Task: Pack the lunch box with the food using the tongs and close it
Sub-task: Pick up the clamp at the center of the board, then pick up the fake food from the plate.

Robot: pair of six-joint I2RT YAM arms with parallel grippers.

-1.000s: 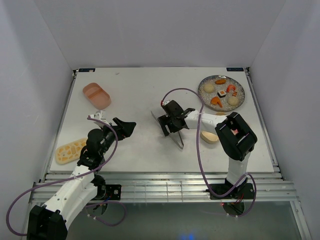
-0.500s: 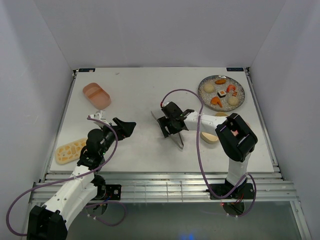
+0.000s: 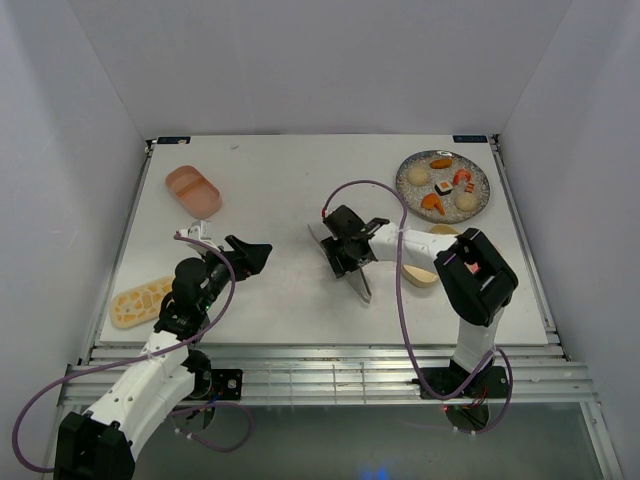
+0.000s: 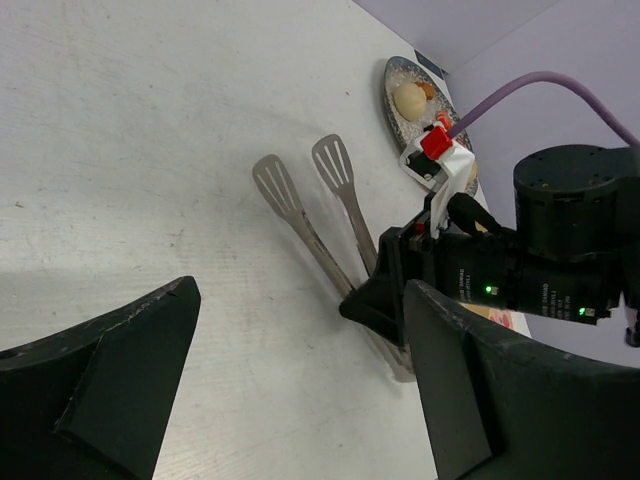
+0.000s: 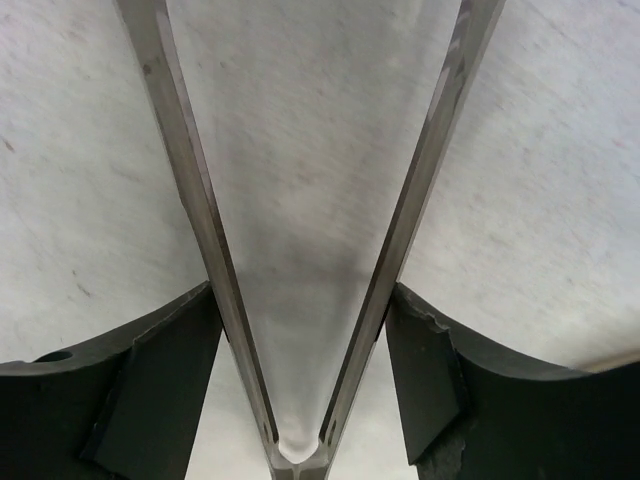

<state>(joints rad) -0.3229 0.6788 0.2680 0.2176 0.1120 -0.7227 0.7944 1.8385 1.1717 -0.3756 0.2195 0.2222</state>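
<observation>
The silvery tongs [image 3: 361, 286] lie flat mid-table, their spread tips [image 4: 283, 186] pointing at the back left. My right gripper [image 3: 340, 250] is down over them, each finger pressed against the outside of a tong arm [image 5: 192, 190] near the hinge. The food [image 3: 444, 187] sits on the grey speckled plate [image 3: 483, 196] at the back right. A pink lunch box tray [image 3: 193, 190] is at the back left and a tan pebble-patterned lid [image 3: 139, 300] at the near left. My left gripper [image 3: 250, 254] hovers open and empty, left of the tongs.
A tan oval lunch box piece [image 3: 419, 274] lies partly under my right forearm. A purple cable [image 3: 398, 260] loops over the right arm. In the left wrist view the plate [image 4: 393, 76] and a white rice ball [image 4: 408, 99] show beyond the right gripper.
My right gripper's fingers have closed inward onto the tongs' arms and the wrist has settled slightly. The left arm has not moved.
</observation>
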